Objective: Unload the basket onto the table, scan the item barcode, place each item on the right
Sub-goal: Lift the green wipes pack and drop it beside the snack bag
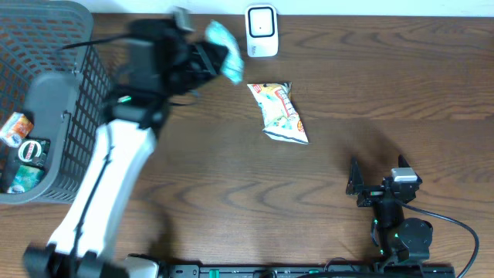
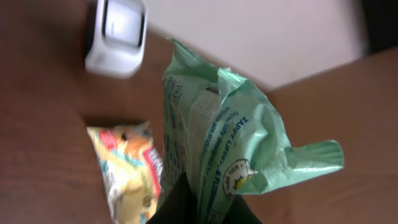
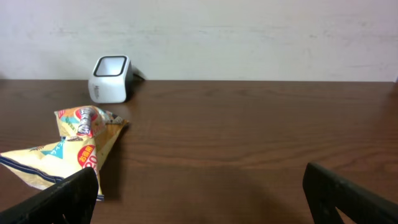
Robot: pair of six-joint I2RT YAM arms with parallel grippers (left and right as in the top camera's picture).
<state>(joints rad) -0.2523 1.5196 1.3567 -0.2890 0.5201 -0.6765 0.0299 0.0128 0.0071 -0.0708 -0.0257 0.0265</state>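
The left gripper (image 1: 207, 60) pinches a green packet (image 1: 224, 50), held up near the white scanner (image 1: 262, 31), likely to be let go over the table. The right gripper (image 1: 378, 179) sits spread, empty.

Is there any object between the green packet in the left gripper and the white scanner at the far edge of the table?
No, nothing visible. The left gripper holds the green packet just beside the scanner, and only the table shows between them. The yellow snack bag lies nearer the robot, off that line.

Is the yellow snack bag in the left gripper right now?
No, the left gripper holds a green packet; the yellow snack bag lies on the table.
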